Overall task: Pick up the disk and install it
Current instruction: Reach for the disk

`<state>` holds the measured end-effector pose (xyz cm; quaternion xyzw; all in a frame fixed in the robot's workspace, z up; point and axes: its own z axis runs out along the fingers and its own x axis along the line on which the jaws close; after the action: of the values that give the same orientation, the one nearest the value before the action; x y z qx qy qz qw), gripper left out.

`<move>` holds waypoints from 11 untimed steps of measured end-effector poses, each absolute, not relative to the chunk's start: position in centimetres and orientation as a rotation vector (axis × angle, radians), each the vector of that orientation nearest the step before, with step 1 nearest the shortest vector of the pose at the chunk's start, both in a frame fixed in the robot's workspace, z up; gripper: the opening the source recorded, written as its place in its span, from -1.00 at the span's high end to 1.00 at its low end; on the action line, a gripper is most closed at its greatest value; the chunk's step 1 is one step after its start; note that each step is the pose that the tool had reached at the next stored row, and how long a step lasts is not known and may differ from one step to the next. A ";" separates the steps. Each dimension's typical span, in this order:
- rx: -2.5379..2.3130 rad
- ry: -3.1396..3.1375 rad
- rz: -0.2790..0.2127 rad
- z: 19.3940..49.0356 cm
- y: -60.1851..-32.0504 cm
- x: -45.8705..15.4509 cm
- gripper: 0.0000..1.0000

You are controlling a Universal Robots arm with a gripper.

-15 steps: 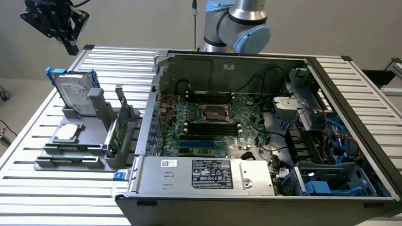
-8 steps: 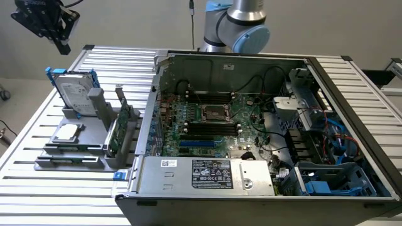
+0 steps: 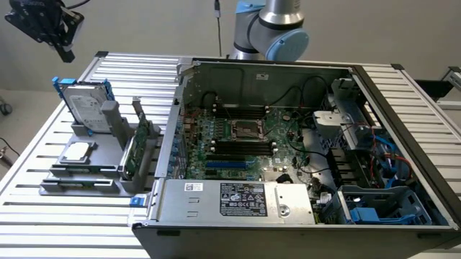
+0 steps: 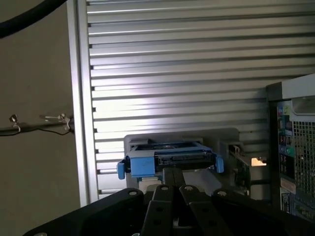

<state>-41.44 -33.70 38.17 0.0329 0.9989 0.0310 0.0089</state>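
The slatted table (image 3: 43, 216) carries an open computer case (image 3: 288, 75), and at the case's nine o'clock in the exterior view a grey rack (image 3: 108, 156) holds the disk (image 3: 85, 110) standing on edge. The gripper (image 3: 66, 55) hangs clear of the disk toward its eleven o'clock, jaws together and empty.

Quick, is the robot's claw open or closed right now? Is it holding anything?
Gripper: shut, holding nothing. It hangs above the disk, which stands in the grey rack.
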 end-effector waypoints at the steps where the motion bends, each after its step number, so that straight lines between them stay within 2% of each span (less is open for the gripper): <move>1: 0.102 3.121 0.098 38.1 -33.7 -41.6 0.79; 11: 0.084 3.122 0.105 37.9 -33.3 -42.9 0.79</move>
<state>-42.94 -33.30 37.87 0.0269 0.9990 0.0335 0.0086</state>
